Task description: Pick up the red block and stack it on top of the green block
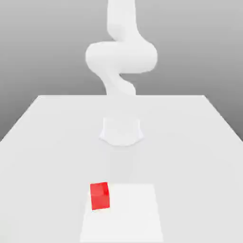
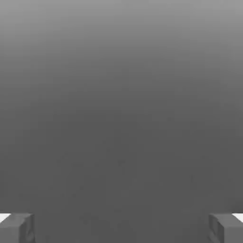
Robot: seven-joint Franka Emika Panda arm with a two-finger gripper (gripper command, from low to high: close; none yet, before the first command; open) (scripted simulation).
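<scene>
The red block [image 1: 99,195], a small plain cube, rests on the white table [image 1: 47,142] near its front edge, a little towards the exterior view's left. The green block is out of view. In the hand view my gripper [image 2: 121,228] is open: its two grey fingertips [image 2: 17,228] stand far apart, with only a plain grey backdrop between them. The white arm [image 1: 121,57] rises from its base [image 1: 121,130] at the middle of the table and bends high above it.
A brighter white rectangular patch [image 1: 126,213] lies under the red block, which stands on its far left corner, reaching the front edge. The table's far edge [image 1: 121,96] runs behind the arm's base.
</scene>
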